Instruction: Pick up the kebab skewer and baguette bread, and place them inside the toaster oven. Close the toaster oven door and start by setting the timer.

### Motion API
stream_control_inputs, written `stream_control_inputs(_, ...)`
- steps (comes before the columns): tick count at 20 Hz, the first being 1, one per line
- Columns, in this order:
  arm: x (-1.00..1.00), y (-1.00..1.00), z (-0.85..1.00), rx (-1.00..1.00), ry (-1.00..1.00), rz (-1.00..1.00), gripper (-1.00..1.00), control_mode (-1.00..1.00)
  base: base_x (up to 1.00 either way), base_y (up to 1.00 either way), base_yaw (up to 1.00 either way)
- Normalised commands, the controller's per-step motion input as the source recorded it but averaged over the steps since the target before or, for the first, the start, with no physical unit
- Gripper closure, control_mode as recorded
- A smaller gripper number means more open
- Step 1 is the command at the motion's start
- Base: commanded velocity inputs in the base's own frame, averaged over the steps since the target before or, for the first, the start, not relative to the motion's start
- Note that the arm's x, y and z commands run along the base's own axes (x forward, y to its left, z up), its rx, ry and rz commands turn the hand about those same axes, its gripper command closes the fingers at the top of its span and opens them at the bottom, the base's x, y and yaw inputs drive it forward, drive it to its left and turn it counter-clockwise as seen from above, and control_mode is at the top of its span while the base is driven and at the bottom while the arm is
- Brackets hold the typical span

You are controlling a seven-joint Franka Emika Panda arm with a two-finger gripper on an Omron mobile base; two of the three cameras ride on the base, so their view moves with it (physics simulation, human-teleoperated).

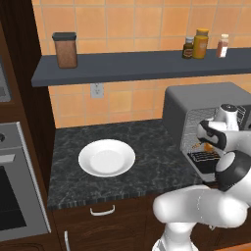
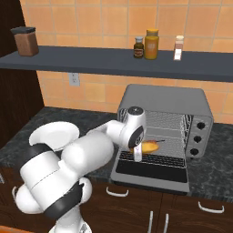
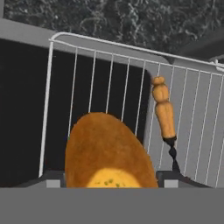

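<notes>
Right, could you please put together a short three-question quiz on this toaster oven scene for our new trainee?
1. True or false: the toaster oven door is shut.
2. What lies between the fingertips of the gripper? A) kebab skewer B) baguette bread C) nothing
3. Fill in: the kebab skewer lies on the wire ____ of the toaster oven.

Key:
1. False: it hangs open.
2. B: the baguette bread sits between them, over the wire rack.
3. Rack.
</notes>
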Motion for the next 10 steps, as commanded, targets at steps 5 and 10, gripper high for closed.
stream_control_inputs(5,0.3,-0.26,-0.08,0.0,0.04,0.0,1.0,-1.0,0.0,0.0,0.0)
stream_control_inputs(10,0.06,-0.07,-0.3,0.0,0.02,0.0,1.0,-1.0,0.0,0.0,0.0)
